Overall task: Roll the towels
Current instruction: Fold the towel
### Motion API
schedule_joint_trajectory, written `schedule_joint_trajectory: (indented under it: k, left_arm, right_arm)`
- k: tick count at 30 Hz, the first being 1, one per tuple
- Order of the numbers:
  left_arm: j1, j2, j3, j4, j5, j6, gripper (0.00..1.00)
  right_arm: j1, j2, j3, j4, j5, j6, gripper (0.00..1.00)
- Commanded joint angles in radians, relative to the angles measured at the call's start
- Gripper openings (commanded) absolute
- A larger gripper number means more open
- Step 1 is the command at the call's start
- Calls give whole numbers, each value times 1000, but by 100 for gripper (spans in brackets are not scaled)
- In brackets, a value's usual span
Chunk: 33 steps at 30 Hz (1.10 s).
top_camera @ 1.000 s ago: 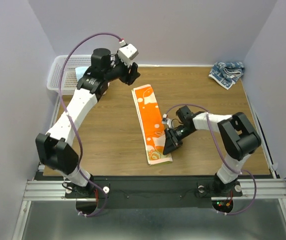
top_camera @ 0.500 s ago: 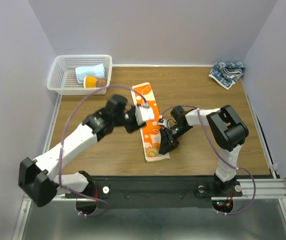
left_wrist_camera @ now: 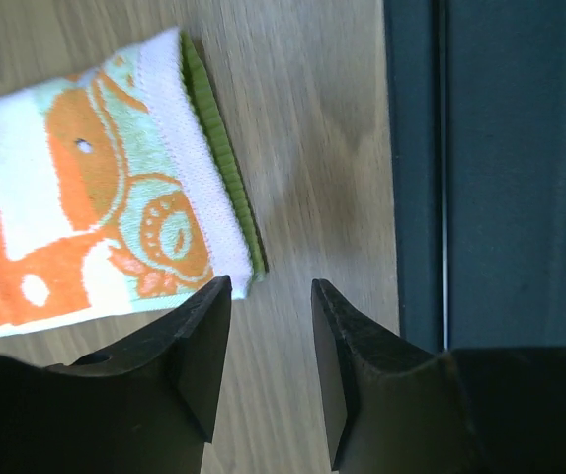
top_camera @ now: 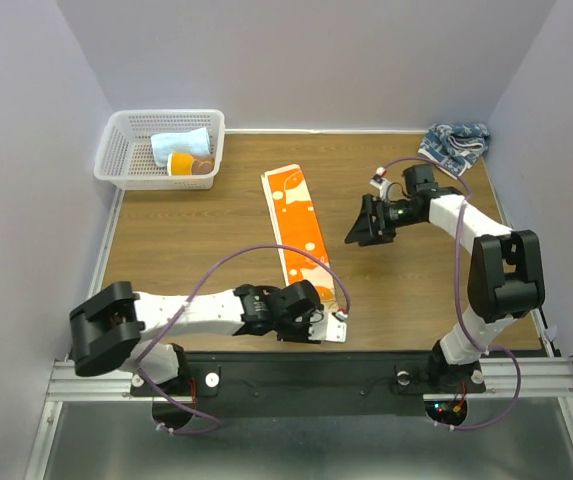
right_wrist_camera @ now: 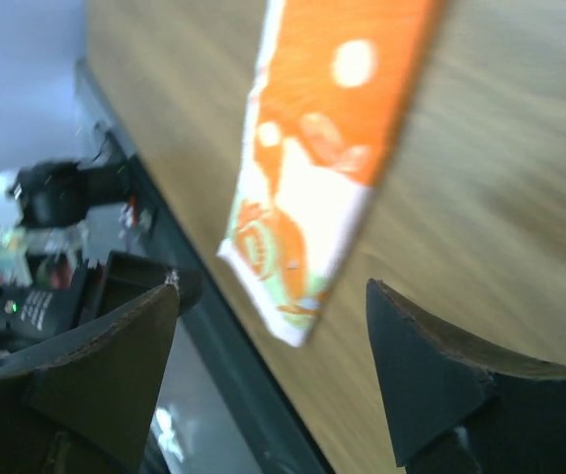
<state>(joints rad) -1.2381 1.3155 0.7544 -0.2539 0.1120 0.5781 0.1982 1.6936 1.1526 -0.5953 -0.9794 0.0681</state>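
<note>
The white-and-orange towel lies flat as a long folded strip down the middle of the table, its green edge at the near end. My left gripper sits low at that near end, open. Its jaws stand a little apart over bare wood, just off the towel's corner. My right gripper hangs above the table to the right of the strip, open wide and empty, and from it I look down on the towel's near end. The blue-and-white towel lies crumpled at the far right corner.
A white mesh basket at the far left corner holds a light blue cloth and an orange roll. The table's dark front rail runs close beside my left gripper.
My left arm swung from beside the basket down to the towel's near end, its jaws narrowing. My right gripper let go of the near end, drew back to the far right and opened wide.
</note>
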Motion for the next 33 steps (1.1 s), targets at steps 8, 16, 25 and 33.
schedule_joint_trajectory:
  k: [8, 16, 25, 33]
  left_arm:
    - [-8, 212, 89, 163, -90, -6, 45]
    - [15, 290, 108, 173, -40, -7, 45]
    - [135, 358, 152, 96, 92, 16, 13]
    - [103, 317, 187, 10, 95, 29, 0]
  right_arm:
    - [-82, -133, 50, -44, 274, -2, 92]
    - [-85, -147, 81, -69, 263, -21, 92]
    - [-98, -129, 114, -100, 262, -51, 92]
    - [-108, -140, 127, -113, 240, -59, 94]
